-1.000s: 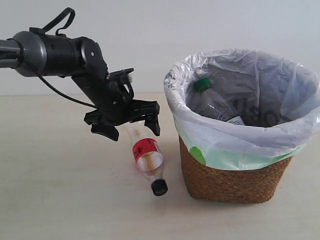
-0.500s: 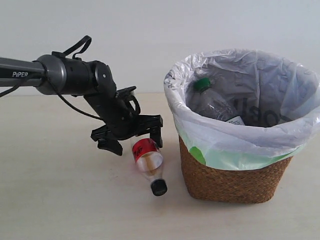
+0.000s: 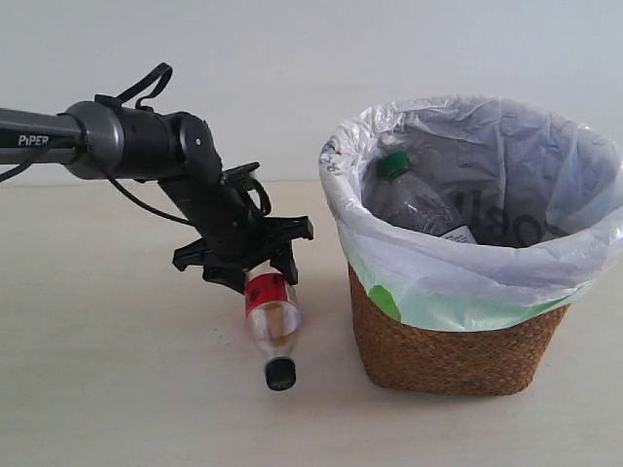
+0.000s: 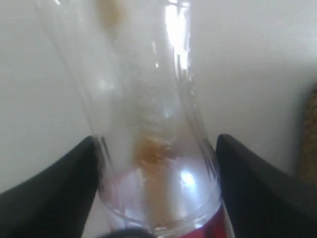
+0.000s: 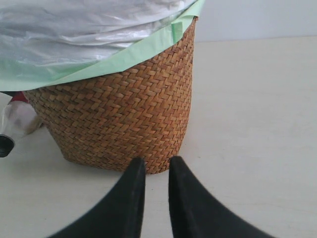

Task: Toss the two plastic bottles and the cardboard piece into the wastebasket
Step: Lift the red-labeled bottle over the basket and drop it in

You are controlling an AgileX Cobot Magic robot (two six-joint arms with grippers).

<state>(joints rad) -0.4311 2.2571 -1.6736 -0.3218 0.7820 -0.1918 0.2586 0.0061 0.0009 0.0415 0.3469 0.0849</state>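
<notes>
The clear bottle with the red label (image 3: pixel 270 316) hangs cap-down to the left of the wastebasket (image 3: pixel 453 345). My left gripper (image 3: pixel 249 265) is shut on its base end. In the left wrist view the bottle (image 4: pixel 148 124) fills the gap between both black fingers (image 4: pixel 59 191). Whether its black cap (image 3: pixel 280 374) touches the table I cannot tell. The green-capped bottle (image 3: pixel 414 199) lies inside the lined basket. No cardboard piece is in view. My right gripper (image 5: pixel 152 166) sits low near the basket's foot (image 5: pixel 119 114), its fingers nearly together and holding nothing. The held bottle (image 5: pixel 17 121) shows beside the basket in that view.
The basket's white bag (image 3: pixel 389 258) folds over the rim with green patches. Pale tabletop (image 3: pixel 117 389) spreads left of and in front of the basket, with a white wall behind. The left arm (image 3: pixel 127 141) reaches in from the left.
My left gripper came down over the lying bottle and closed on its base. The bottle swung from lying slanted to hanging steeper, and its cap shifted left.
</notes>
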